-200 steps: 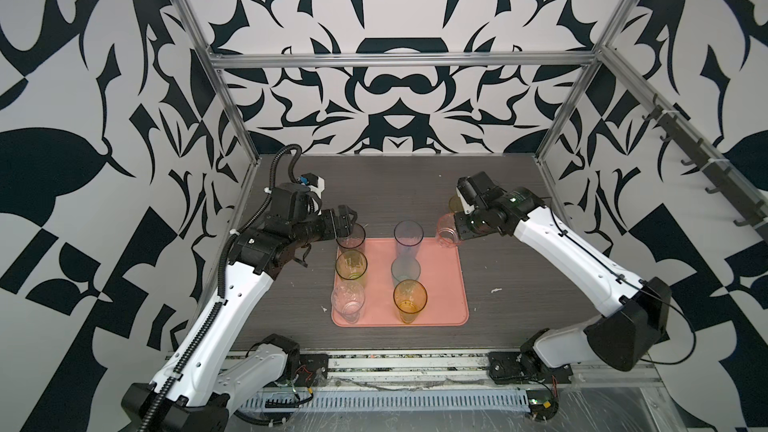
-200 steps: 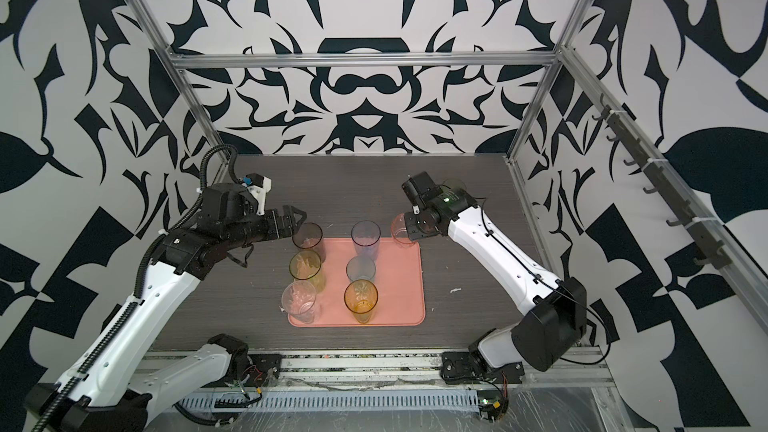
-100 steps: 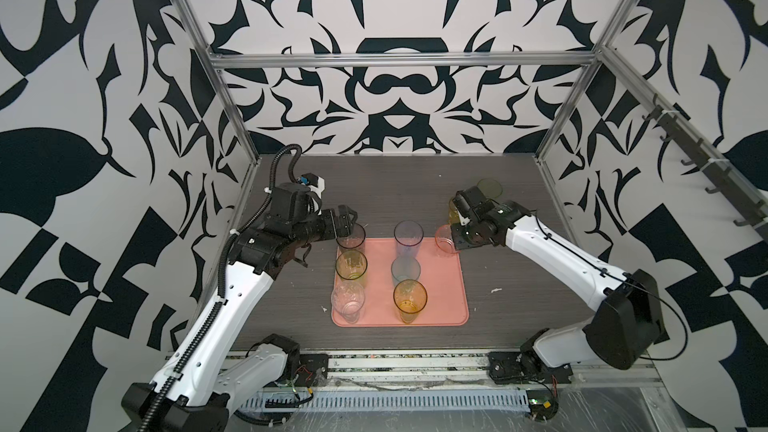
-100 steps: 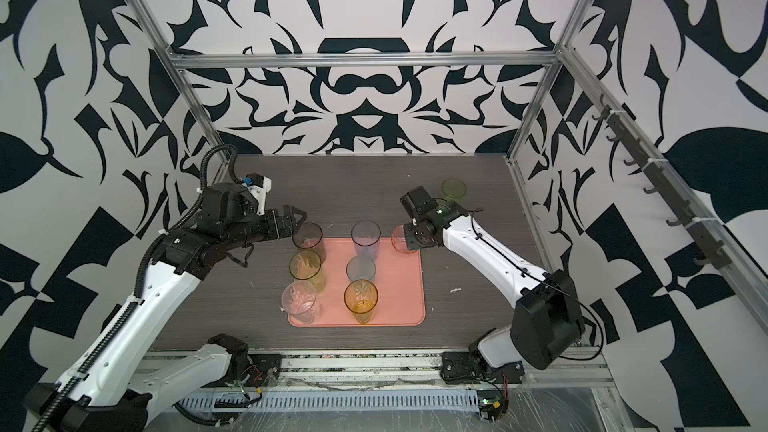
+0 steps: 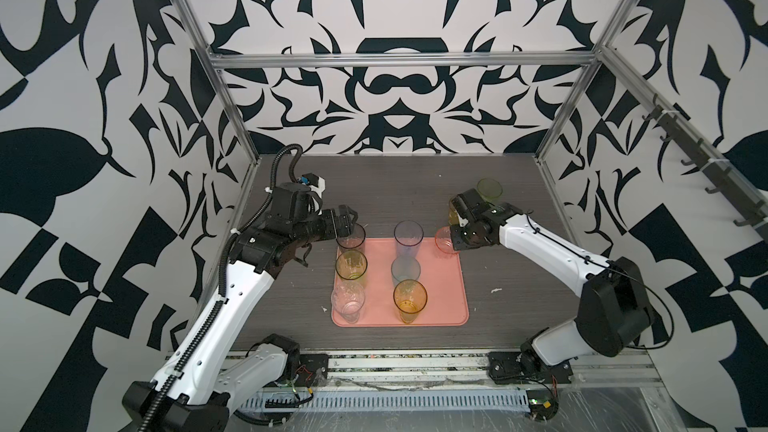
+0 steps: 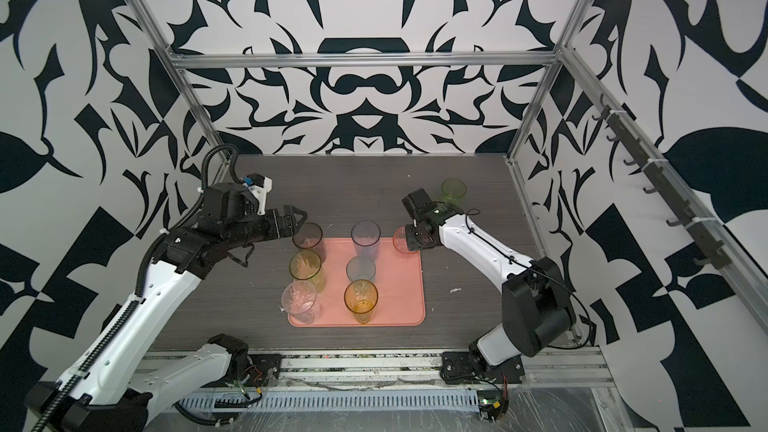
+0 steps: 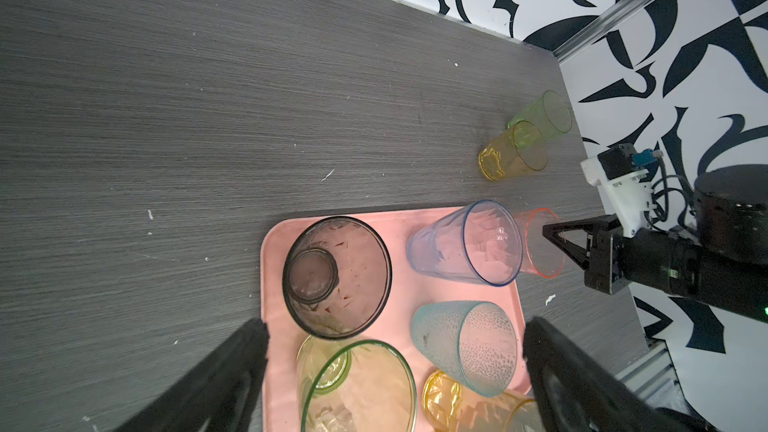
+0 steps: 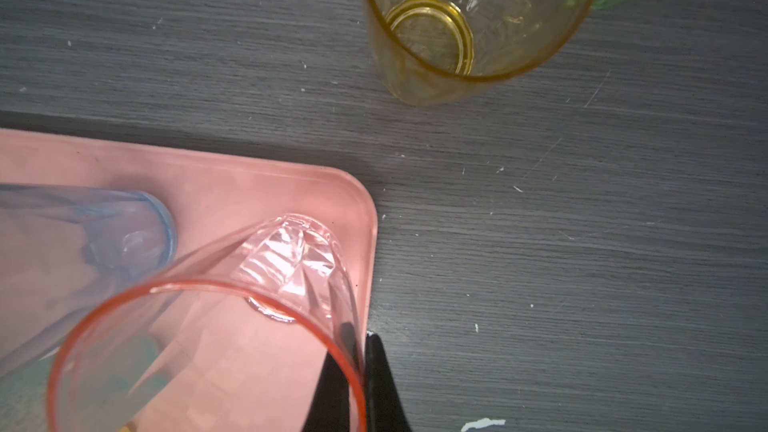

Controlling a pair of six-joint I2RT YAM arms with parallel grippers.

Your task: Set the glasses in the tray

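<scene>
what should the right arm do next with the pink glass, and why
Probably lower the pink glass until its base sits flat on the tray, then let go. The right gripper pinches its rim; its base is over the tray's corner, near the edge, beside the blue glass. Contact isn't clear.

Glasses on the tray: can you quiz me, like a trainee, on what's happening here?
1. Which glass does the right gripper pinch: A pink, B teal, C clear?
2. True or false: the left gripper is shut on the smoky grey glass.
3. How many glasses stand on the table, off the tray?
Key: 1 A, the pink glass. 2 false, it is open. 3 two, the green glass and the yellow glass.
</scene>
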